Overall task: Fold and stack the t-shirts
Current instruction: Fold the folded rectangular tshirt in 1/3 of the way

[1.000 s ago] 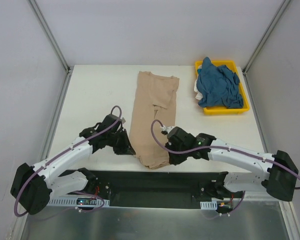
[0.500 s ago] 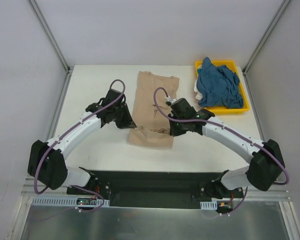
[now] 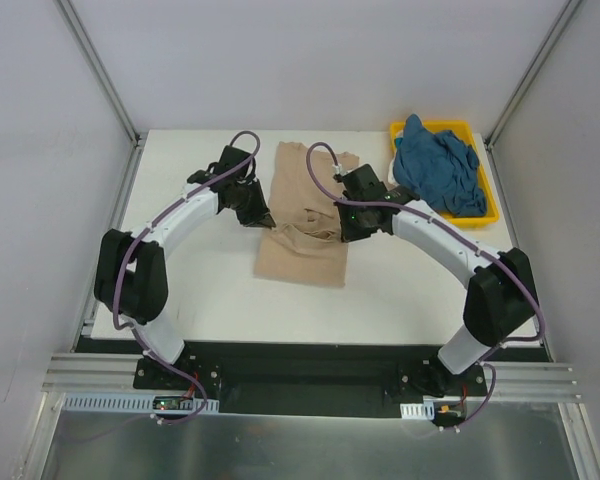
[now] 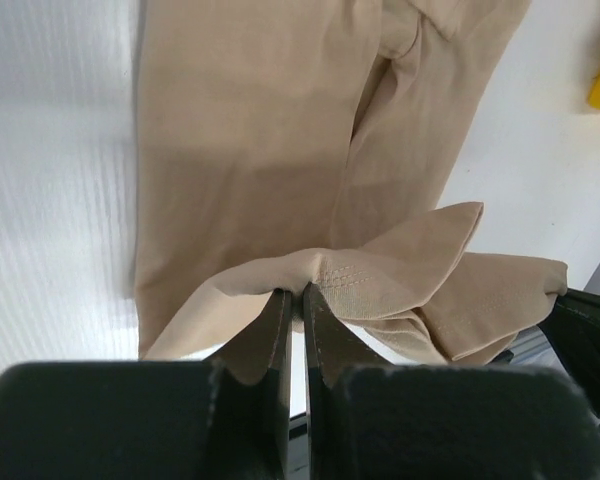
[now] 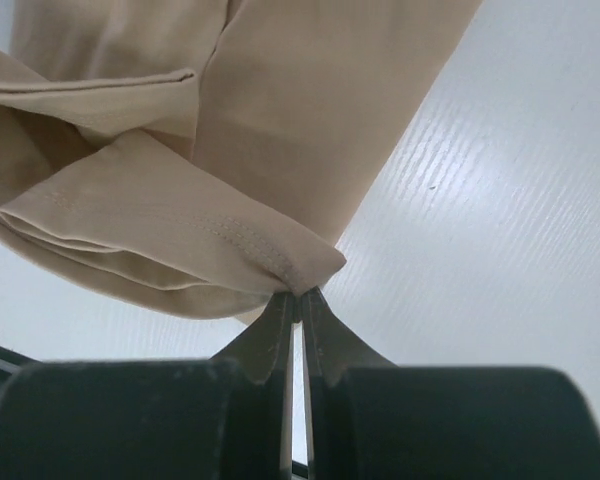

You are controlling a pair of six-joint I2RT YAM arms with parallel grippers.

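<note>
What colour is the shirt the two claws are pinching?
The shirt is plain tan-beige, with no pattern. The left wrist view shows it best.

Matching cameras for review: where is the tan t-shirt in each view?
Top external: tan t-shirt mid-table, partly folded.
Left wrist: fills the upper frame; left claw pinches its hem.
Right wrist: upper left; right claw pinches its hem.
Shared landmark: white table.

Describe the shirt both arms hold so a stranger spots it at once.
On the white table, between the two arms, lies a tan t-shirt, its hem pinched by the left end effector and by the right end effector. Unlike the teal t-shirt crumpled in the yellow tray at the far right, it lies flattened and partly folded.
</note>
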